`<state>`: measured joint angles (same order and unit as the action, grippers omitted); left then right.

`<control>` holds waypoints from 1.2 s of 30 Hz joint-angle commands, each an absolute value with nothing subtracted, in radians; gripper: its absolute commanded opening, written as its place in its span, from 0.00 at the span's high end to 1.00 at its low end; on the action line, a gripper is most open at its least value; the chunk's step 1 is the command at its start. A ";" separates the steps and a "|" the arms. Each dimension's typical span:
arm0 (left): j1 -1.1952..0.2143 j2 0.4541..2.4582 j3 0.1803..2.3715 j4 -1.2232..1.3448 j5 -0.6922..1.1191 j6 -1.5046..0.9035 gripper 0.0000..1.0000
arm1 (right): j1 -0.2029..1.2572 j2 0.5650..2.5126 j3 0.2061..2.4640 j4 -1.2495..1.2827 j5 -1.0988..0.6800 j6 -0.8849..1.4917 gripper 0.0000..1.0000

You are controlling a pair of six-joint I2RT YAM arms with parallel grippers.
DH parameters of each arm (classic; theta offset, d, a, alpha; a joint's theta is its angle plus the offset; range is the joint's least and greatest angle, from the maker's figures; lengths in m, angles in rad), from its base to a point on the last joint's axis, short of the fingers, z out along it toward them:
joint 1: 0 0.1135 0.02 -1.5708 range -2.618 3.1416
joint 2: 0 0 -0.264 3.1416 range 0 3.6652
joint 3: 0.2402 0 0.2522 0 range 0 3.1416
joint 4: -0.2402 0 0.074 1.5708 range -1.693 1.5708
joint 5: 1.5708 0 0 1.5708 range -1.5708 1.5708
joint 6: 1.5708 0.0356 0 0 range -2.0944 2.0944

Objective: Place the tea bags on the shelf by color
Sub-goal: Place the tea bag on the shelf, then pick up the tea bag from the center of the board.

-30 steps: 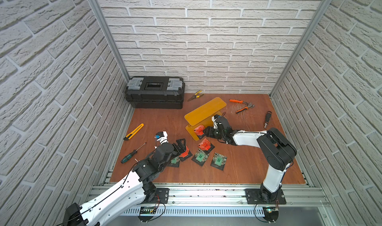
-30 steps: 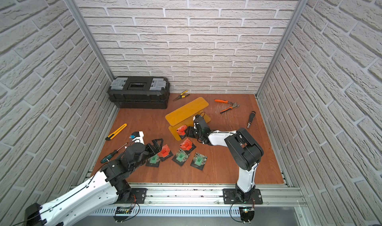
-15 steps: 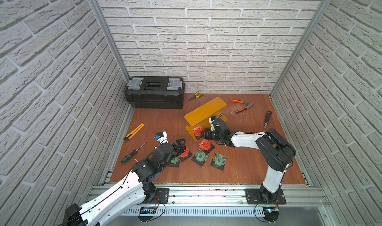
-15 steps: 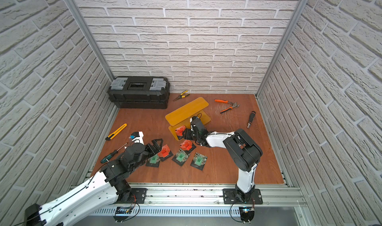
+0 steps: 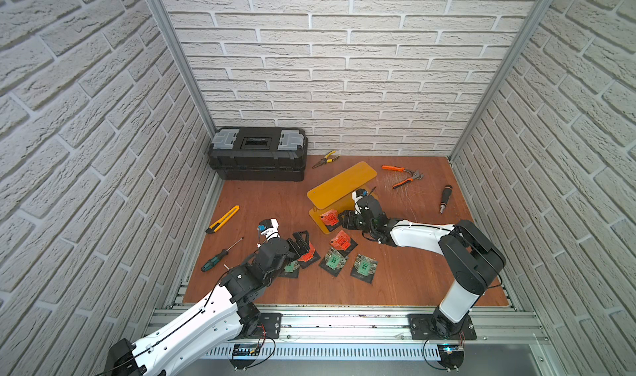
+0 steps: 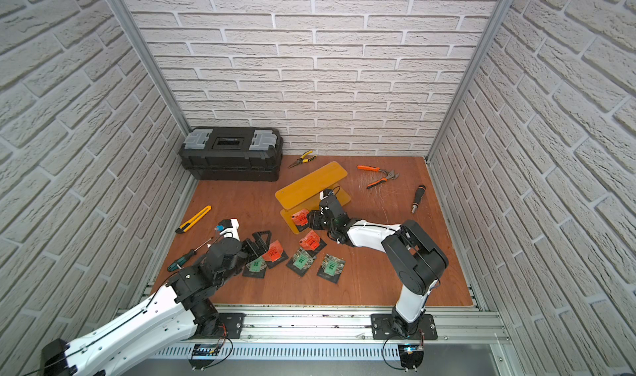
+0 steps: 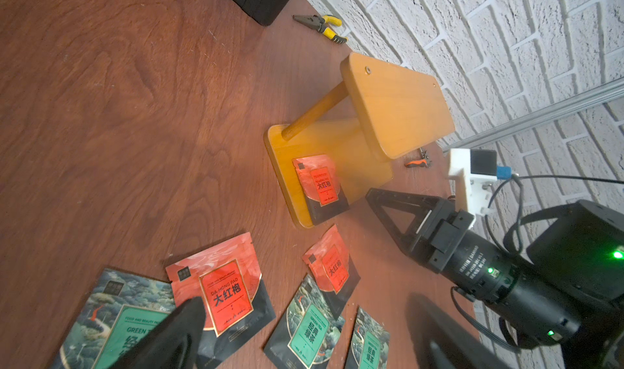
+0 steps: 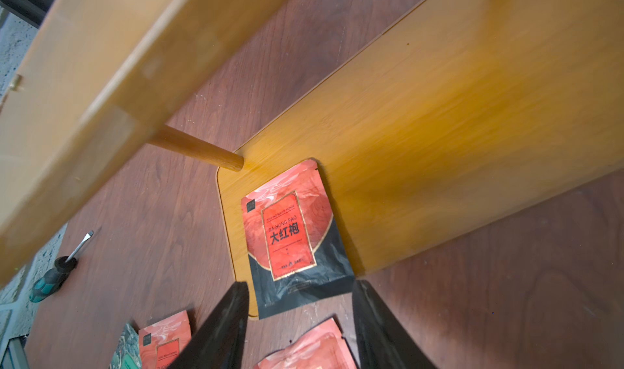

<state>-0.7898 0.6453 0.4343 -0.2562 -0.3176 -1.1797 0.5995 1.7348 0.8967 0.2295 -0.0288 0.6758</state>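
Observation:
The amber shelf (image 5: 340, 185) stands mid-table. A red tea bag (image 5: 329, 217) lies flat on its lower plate (image 8: 422, 147), overhanging the near corner. My right gripper (image 5: 347, 219) is low beside that bag and open; in the right wrist view the right gripper (image 8: 300, 284) has its tips on either side of the bag's (image 8: 287, 232) near edge. Two red tea bags (image 5: 340, 241) (image 5: 307, 253) and three green ones (image 5: 333, 261) (image 5: 364, 266) (image 5: 290, 267) lie on the table. My left gripper (image 5: 301, 243) hangs wide open over the leftmost bags, holding nothing.
A black toolbox (image 5: 258, 154) sits at the back left, with yellow pliers (image 5: 325, 158) beside it. Orange pliers (image 5: 402, 176) and a black-handled tool (image 5: 445, 198) lie right of the shelf. A yellow knife (image 5: 223, 218) and a green screwdriver (image 5: 216, 257) lie at the left.
My right gripper has risen a little over the shelf's lower plate, its jaws slightly wider. The red bag stays on the plate. The left arm has not moved.

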 commanded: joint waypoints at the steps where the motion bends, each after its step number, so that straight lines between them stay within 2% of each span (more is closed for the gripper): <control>1: -0.783 0.638 0.418 -0.245 -0.327 -1.178 0.01 | 0.605 1.692 0.880 0.230 0.000 0.658 0.46; 12: -0.783 0.637 0.423 -0.248 -0.309 -1.152 0.02 | 0.606 1.627 0.837 0.183 -0.058 0.670 0.46; 21: -0.783 0.654 0.413 -0.296 -0.273 -1.150 0.02 | 0.606 1.496 0.754 0.129 -0.251 0.706 0.46; 29: -0.783 0.707 0.364 -0.206 -0.222 -1.146 0.02 | 0.635 1.434 0.701 0.155 -0.365 0.788 0.45; 36: -0.771 0.794 0.342 -0.114 -0.162 -1.126 0.02 | 0.695 1.477 0.730 0.157 -0.430 0.824 0.38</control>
<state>-0.7811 0.7719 0.3622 -0.2016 -0.2001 -1.1519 0.6716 1.4631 0.7082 0.1234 -0.3763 0.7933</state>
